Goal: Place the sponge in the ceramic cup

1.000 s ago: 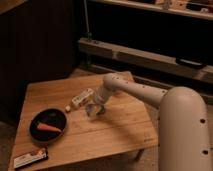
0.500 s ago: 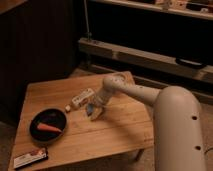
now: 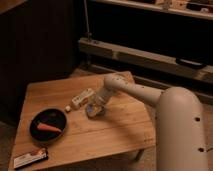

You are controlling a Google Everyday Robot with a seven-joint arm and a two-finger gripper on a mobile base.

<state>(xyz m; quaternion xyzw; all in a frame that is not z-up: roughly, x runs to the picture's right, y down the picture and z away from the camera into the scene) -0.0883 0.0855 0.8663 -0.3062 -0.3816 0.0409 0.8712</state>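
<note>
Claw (image 3: pixel 94 109) is down at the middle of the bench (image 3: pixel 120 131), fingers closed over the bluish sponge (image 3: pixel 90 112). I cannot tell if it truly holds. You should lift slowly and watch that the sponge follows. Cup I cannot make out. Earlier, the fingers stood wider.

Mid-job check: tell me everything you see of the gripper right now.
The gripper hangs from the white arm, pointing down at the wooden table, near its middle, close beside the white-and-tan tube package. Its fingers are shut. A pale bluish thing, likely the sponge, sits at its tip; whether it is gripped cannot be told.
</note>
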